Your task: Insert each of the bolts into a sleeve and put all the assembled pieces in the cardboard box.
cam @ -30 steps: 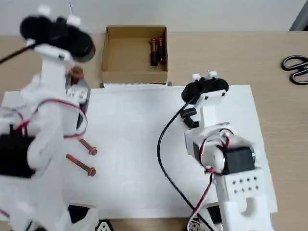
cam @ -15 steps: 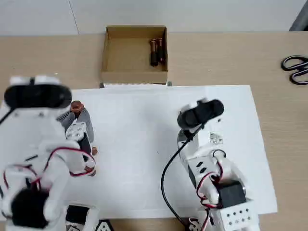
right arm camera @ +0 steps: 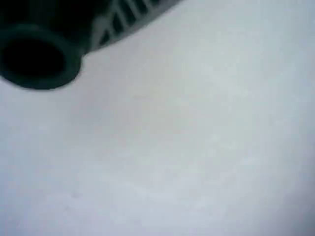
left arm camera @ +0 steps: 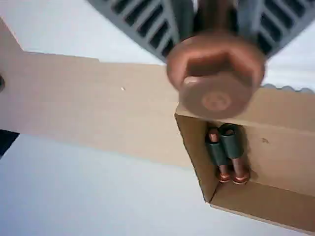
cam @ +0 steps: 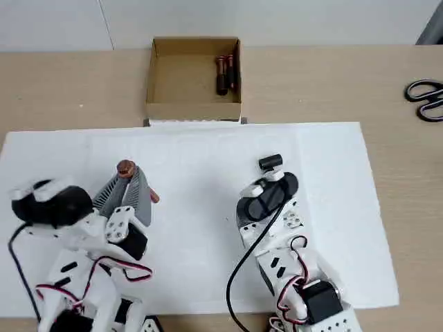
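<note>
We're looking down on a tan wooden table [cam: 332,83], its near half covered by a white paper sheet [cam: 201,235], and both arms are tucked in along the near edge. Over on the left part of the sheet, the left gripper [cam: 127,174] points up and away from the arm, and its grey ribbed fingers [left arm camera: 142,19] are clamped tight on a copper bolt [cam: 125,167], with the hexagonal head poking out past the fingertips. Just beside that gripper, on the paper, there's a second bolt [cam: 154,197], and only its copper end peeks out. Up at the table's far edge, a little left of centre, sits the cardboard box [cam: 194,111], just beyond the sheet's far edge. Two assembled pieces [cam: 224,72] lie side by side against the box's right-hand wall, dark sleeves with copper heads showing. Moving right, toward the middle of the sheet, the right gripper [cam: 271,173] hangs low over the paper with a black sleeve [cam: 270,162] at its tip. The wrist camera shows the sleeve's open round end right against a grey finger, so the gripper looks closed on it, though the grip itself is partly hidden. Far off at the table's right edge lies a pair of black-handled scissors [cam: 426,99], well apart from everything else.
</note>
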